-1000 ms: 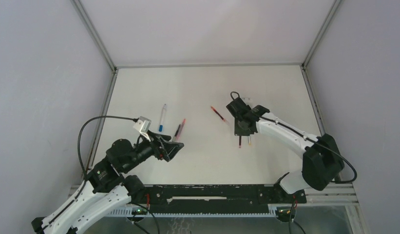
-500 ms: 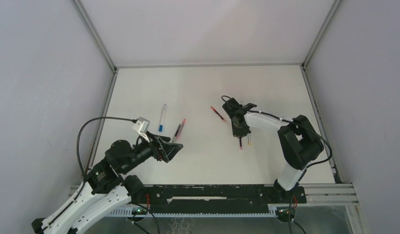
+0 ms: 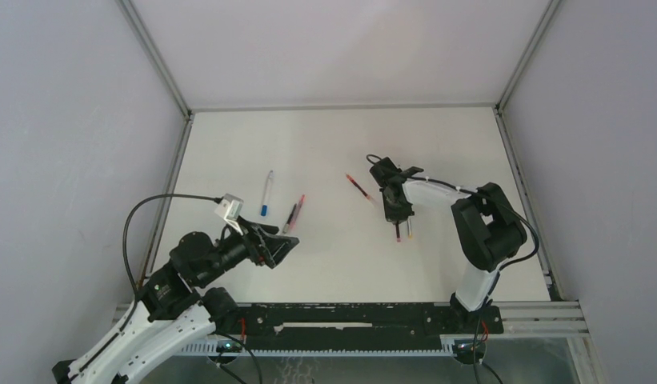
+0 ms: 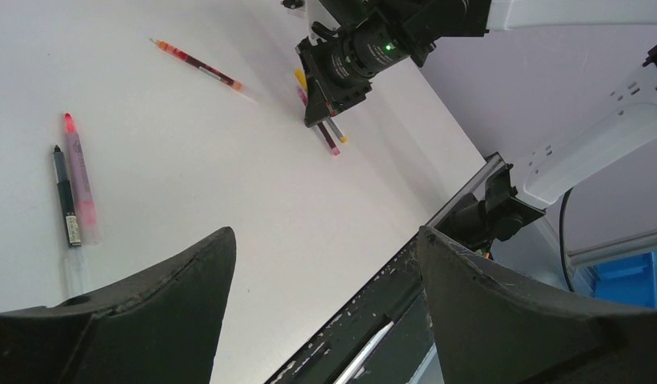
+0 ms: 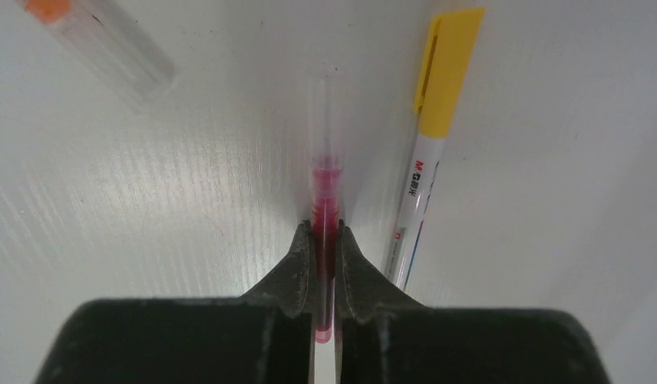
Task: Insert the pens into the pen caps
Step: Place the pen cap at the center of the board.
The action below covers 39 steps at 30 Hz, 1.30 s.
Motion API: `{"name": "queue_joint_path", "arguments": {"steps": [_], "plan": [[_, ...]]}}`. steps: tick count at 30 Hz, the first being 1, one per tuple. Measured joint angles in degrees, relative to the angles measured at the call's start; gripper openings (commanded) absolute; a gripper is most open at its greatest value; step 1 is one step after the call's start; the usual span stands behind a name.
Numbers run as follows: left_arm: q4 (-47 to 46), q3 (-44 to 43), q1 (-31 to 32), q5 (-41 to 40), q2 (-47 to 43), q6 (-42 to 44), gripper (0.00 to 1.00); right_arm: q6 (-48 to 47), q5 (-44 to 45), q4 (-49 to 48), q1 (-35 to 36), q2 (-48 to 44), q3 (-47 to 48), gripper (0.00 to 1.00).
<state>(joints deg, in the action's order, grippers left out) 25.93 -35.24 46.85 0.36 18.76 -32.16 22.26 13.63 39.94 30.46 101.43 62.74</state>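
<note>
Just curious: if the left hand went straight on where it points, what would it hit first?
Probably the bare table, short of the right hand and the magenta pen it grips; depth is unclear.

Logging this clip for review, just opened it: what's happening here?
The right claw is shut on a pink pen lying on the table, right beside a yellow-capped pen. The left claw hangs open and empty over the near left side. A blue pen and a red pen lie untouched.
</note>
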Motion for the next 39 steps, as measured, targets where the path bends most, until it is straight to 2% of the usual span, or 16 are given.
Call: {"name": "queue_joint_path", "arguments": {"steps": [5,16,25,28,31,39], "plan": [[0.4,0.0,0.0,0.0,-0.3,0.0,0.86,-0.6,-0.2,-0.1,-0.2,0.0,0.1,0.24],[0.5,0.0,0.0,0.0,-2.0,-0.7,0.86,-1.4,-0.7,0.1,-0.3,-0.9,0.1,0.27],[1.3,0.0,0.0,-0.2,-2.2,-0.9,0.86,-2.9,-0.7,2.3,1.2,-13.6,2.6,0.37],[1.3,0.0,0.0,-0.2,-2.2,-0.9,0.86,-4.9,-2.2,1.0,1.9,-15.0,4.7,0.38],[1.3,0.0,0.0,-0.2,-2.2,-0.9,0.87,-7.4,-4.0,0.1,2.4,-11.9,8.4,0.40],[1.2,0.0,0.0,0.2,-3.3,-1.0,0.86,-14.3,-8.6,0.8,3.6,5.4,24.0,0.41]]}}
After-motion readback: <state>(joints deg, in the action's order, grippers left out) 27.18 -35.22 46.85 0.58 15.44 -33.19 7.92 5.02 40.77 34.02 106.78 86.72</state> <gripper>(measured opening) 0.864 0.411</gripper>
